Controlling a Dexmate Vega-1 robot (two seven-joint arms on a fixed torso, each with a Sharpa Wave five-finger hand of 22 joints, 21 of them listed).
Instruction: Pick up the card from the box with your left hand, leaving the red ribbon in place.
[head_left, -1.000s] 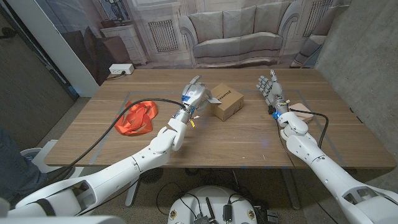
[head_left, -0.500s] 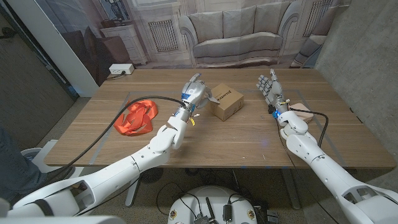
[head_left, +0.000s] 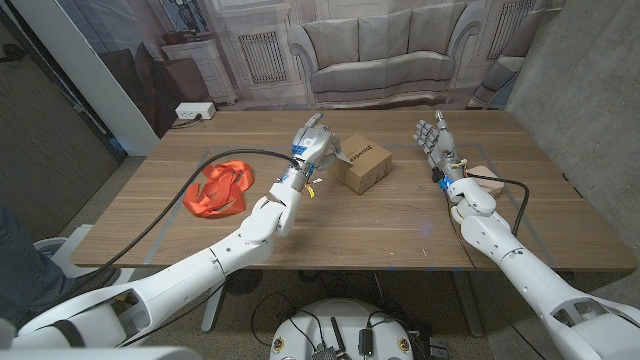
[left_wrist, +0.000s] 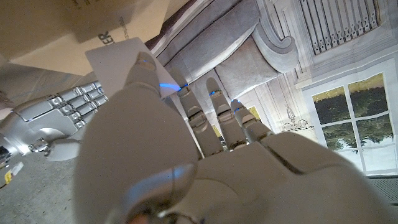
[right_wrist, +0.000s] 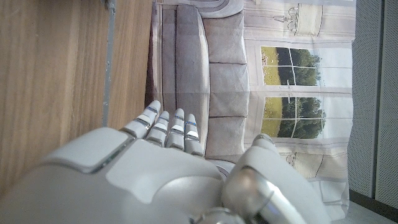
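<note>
A small cardboard box (head_left: 364, 164) with a printed label stands at the table's middle. My left hand (head_left: 314, 144) hovers just left of it and pinches a white card (head_left: 341, 155) between thumb and fingers. In the left wrist view the card (left_wrist: 117, 55) sticks out past my fingertips (left_wrist: 144, 63), close under the box (left_wrist: 93, 18). The red ribbon (head_left: 222, 187) lies crumpled on the table, well left of the box. My right hand (head_left: 435, 143) stands upright to the right of the box, fingers spread, holding nothing.
A black cable (head_left: 190, 195) runs along my left arm and across the ribbon. A tan block (head_left: 486, 181) lies by my right wrist. A white power strip (head_left: 194, 112) sits at the far left corner. The table (head_left: 400, 215) shows bare wood in front of the box.
My left hand has risen slightly with the card beside the box, and the cable has shifted with the arm. The right hand, box and ribbon have stayed put.
</note>
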